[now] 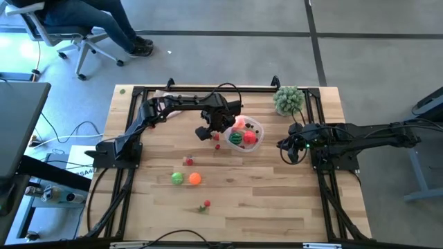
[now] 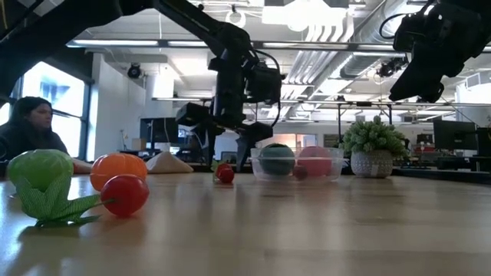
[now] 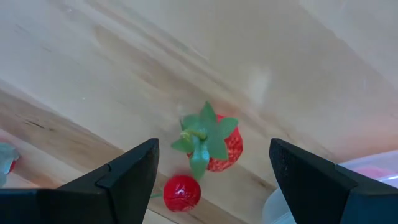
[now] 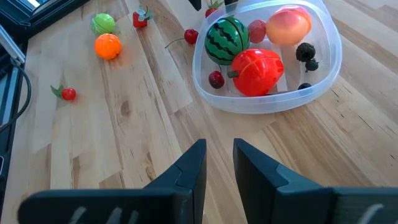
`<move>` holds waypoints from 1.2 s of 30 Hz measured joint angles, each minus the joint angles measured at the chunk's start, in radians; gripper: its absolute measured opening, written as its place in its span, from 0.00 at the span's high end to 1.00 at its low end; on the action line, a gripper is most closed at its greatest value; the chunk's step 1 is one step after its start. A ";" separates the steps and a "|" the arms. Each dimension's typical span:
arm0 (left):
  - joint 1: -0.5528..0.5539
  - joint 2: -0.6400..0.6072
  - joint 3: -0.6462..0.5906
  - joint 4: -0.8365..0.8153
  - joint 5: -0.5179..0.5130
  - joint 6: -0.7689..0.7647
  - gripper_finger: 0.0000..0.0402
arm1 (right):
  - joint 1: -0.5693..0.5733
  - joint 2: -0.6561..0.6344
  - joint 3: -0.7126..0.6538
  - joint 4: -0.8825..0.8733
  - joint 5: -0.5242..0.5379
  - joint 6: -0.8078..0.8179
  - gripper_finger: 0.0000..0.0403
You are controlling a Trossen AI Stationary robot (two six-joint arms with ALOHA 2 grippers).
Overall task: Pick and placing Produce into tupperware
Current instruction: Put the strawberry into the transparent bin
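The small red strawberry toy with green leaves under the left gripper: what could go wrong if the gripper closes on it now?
The small red strawberry toy with green leaves lies touching a tiny round red cherry, so the open left gripper may pinch both or knock the cherry rolling. The clear plastic tub with a whitish rim sits close beside them; a finger could push it.

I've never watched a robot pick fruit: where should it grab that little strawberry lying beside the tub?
Probably across the strawberry's red body, coming straight down from above. It lies on the table with its floppy green leaves covering one end, too flimsy to pinch, while both red flanks are bare. The left gripper hangs open right over it; a small cherry lies close alongside, so aim carefully.
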 joint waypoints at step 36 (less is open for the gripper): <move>-0.027 0.000 0.000 0.026 -0.025 -0.168 0.27 | 0.000 0.000 0.000 0.000 0.000 0.000 0.82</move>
